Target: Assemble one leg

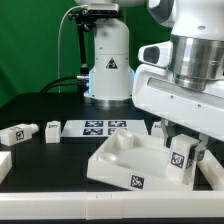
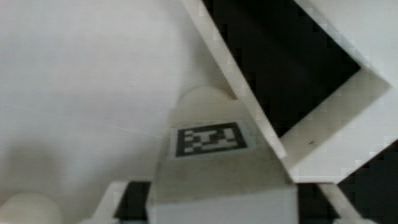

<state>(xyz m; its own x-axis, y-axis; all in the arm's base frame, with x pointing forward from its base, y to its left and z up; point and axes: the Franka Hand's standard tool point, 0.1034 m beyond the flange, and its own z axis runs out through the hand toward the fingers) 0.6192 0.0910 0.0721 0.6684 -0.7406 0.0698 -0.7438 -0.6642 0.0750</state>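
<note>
My gripper point(image 1: 182, 166) is opening around a leg point(image 1: 180, 155), a small white blocky peg with a black-and-white tag facing the camera. The leg is upright over the right part of the large white tray-like piece point(image 1: 112, 160). In the wrist view the leg point(image 2: 215, 170) fills the middle between my fingers point(image 2: 118, 203), its tag showing, with the tray's flat white floor point(image 2: 89, 80) below it and its raised rim point(image 2: 237, 60) beside it. I cannot tell whether the leg touches the tray. Two more legs point(image 1: 14, 133) point(image 1: 51, 131) lie on the black table at the exterior view's left.
The marker board point(image 1: 97, 127) lies flat behind the tray. Another white part point(image 1: 4, 165) shows at the exterior view's left edge. The robot's base point(image 1: 108, 65) stands at the back. Black table point(image 2: 302, 45) shows past the tray's rim.
</note>
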